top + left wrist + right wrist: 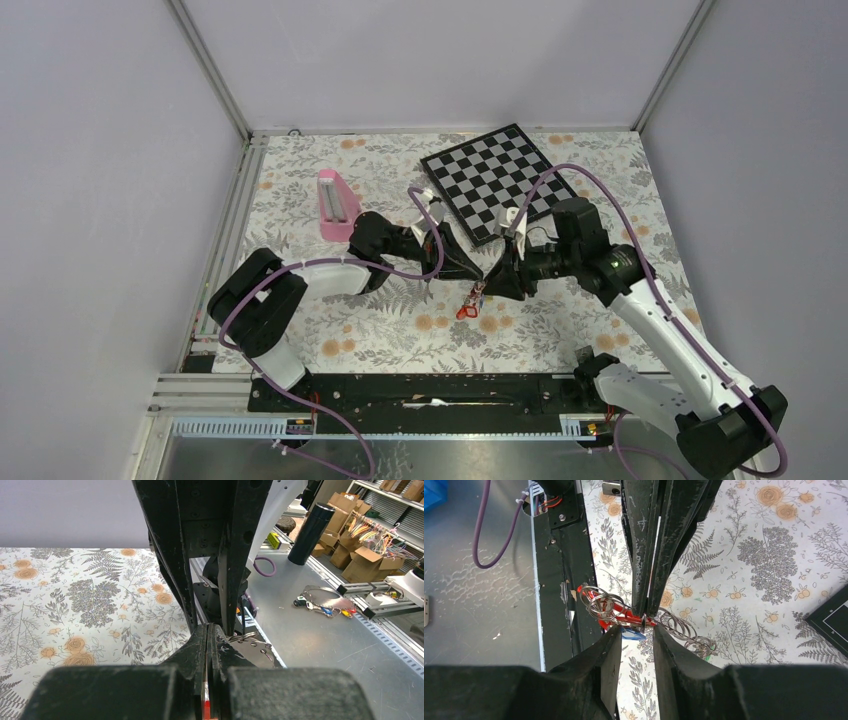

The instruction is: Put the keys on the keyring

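The keyring (pixel 468 305) hangs above the table between my two grippers, with its red side showing. My left gripper (pixel 478 272) is shut on it. In the left wrist view the jaws (pixel 207 627) are pressed together on a thin edge with a red sliver (pixel 207 710) below. In the right wrist view the red loop (pixel 616 617) carries several split rings (pixel 599 601), a blue key tag (pixel 633 635) and a green tag (pixel 710 654). My right gripper (pixel 634 630) is open, with its fingertips on either side of the blue tag, just below the left fingers.
A pink block (pixel 335 203) lies at the back left. A checkerboard (pixel 495 180) lies at the back centre, close behind the right arm. The black base rail (pixel 430 390) runs along the near edge. The floral table cover (pixel 400 330) lies under the grippers.
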{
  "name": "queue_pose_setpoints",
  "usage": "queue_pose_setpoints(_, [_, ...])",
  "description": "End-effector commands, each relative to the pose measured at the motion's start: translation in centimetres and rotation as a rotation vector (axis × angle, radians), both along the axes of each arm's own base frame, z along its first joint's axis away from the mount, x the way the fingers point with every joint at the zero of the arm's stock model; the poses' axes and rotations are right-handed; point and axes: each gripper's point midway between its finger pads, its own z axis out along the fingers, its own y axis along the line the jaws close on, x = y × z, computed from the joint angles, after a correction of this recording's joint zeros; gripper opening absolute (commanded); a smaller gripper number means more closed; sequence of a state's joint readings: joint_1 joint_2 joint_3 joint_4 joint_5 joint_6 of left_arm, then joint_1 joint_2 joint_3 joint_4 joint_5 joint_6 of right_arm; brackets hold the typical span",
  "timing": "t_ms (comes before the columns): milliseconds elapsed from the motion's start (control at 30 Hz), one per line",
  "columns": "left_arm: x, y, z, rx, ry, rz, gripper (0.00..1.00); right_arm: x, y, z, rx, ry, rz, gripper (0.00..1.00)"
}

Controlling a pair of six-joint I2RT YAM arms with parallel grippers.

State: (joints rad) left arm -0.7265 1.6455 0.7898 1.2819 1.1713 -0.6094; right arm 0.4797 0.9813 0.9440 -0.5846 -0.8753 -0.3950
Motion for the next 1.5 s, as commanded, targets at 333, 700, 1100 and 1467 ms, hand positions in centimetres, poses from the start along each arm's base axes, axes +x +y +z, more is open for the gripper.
queue_pose_setpoints(333, [-0.4,0.5,1.6,-0.07,-0.07,0.005,0.0,0.9,-0.6,2.7,0.023,-0.106,-0.036,0.32])
queue_pose_setpoints(700, [-0.2,0.5,2.3,-0.086,-0.035,0.037,0.0,1.1,0.2,1.7,0.051,-0.075,0.006,0.22])
queue_pose_setpoints(1100, [0.1,0.4,2.2,-0.088,-0.025,0.05,0.0,0.3,0.5,1.3,0.07,-0.057,0.049,0.16])
queue_pose_setpoints(1467, [0.0,0.5,2.3,-0.09,-0.027,0.049,0.0,0.4,0.5,1.1,0.067,-0.054,0.044,0.15])
